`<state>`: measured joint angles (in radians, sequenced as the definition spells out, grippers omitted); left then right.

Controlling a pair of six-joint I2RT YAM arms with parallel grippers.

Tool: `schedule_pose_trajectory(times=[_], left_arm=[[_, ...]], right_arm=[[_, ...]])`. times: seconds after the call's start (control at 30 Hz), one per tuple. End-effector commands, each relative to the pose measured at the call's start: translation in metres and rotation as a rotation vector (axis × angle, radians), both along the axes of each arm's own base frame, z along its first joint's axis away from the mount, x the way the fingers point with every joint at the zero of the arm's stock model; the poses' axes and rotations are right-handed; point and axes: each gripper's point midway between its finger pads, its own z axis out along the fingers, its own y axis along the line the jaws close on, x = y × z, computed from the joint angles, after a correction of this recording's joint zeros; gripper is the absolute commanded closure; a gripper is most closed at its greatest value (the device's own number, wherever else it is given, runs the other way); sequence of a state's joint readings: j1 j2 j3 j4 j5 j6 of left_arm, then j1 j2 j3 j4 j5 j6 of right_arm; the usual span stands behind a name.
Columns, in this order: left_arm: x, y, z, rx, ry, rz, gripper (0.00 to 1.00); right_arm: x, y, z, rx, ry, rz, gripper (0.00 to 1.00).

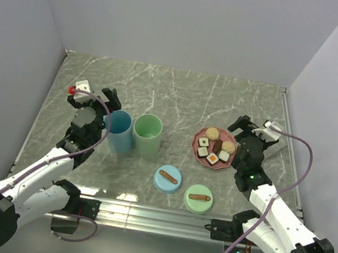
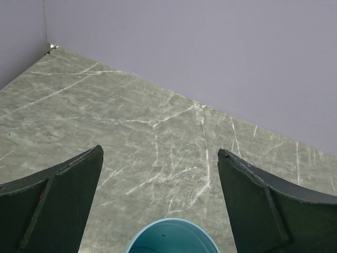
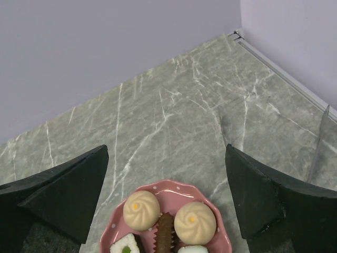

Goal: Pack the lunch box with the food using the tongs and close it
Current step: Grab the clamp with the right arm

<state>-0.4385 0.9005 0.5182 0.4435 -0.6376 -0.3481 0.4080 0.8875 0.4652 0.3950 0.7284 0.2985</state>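
Ideally the right gripper [image 3: 166, 153], spread wide near the pink dotted plate [image 3: 167, 188], should swing right and straddle both arms of the slim grey metal tongs [image 3: 317, 155]; left gripper [image 2: 160, 153] likewise spread.

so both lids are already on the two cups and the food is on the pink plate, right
Not quite: the lids are off. The top view shows the blue lid and the green lid lying in front of the blue cup and the green cup, both cups open. The food is on the pink plate, as you said.

Lavender walls [image 1: 174, 17], grey-green marble tabletop [image 1: 180, 96]
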Motion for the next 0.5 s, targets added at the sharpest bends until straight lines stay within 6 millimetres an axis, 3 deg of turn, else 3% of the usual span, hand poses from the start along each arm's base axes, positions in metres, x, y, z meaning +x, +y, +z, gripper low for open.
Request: schedule_pose_trajectory(times=[0.0, 0.47], left_arm=[[0.0030, -0.0069, 0.0113, 0.008, -0.028, -0.030, 0.03], [-0.0002, -0.0118, 0.0145, -0.006, -0.046, -0.066, 0.00]], right_arm=[[0.0002, -0.0045, 0.0092, 0.022, -0.028, -0.040, 0.02], [0.0002, -0.0072, 0.0019, 0.030, 0.010, -0.067, 0.02]])
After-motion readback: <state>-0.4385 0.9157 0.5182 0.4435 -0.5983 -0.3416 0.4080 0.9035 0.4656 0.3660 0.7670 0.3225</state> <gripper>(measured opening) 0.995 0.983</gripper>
